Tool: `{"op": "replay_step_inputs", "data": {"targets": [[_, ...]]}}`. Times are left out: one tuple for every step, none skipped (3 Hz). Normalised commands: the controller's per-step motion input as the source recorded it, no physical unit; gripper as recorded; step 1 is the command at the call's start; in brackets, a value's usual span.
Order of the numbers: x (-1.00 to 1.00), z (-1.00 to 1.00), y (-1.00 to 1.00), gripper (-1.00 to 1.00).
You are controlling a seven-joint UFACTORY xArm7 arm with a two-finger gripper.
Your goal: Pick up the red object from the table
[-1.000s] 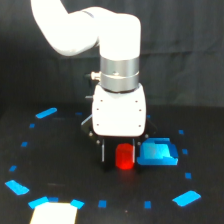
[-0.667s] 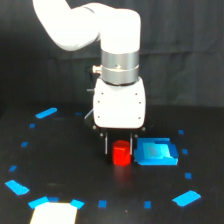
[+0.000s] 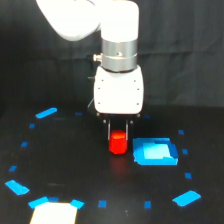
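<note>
Red object (image 3: 118,143): small stubby block, bright red-orange, roughly cylindrical, standing upright. Its top sits between the two dark jaws, one on each side; contact can't be confirmed. Whether its base touches the counter (image 3: 70,165) or hangs just above it can't be told. Counter: wide flat black surface dotted with small blue tape marks arranged in a ring; red object sits inside that ring, near its middle.

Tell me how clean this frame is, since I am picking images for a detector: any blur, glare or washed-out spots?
Exterior view: soft throughout, edges of the red object and blue block slightly fuzzy; the pale patch at the bottom edge is blown out, and the white arm housing is bright with little detail; the black table shows almost no texture or shadows.
</note>
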Motion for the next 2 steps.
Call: {"op": "replay_step_inputs", "data": {"targets": [[0.44, 1.00, 0.34, -0.95], [0.74, 0.96, 1.00, -1.00]]}}
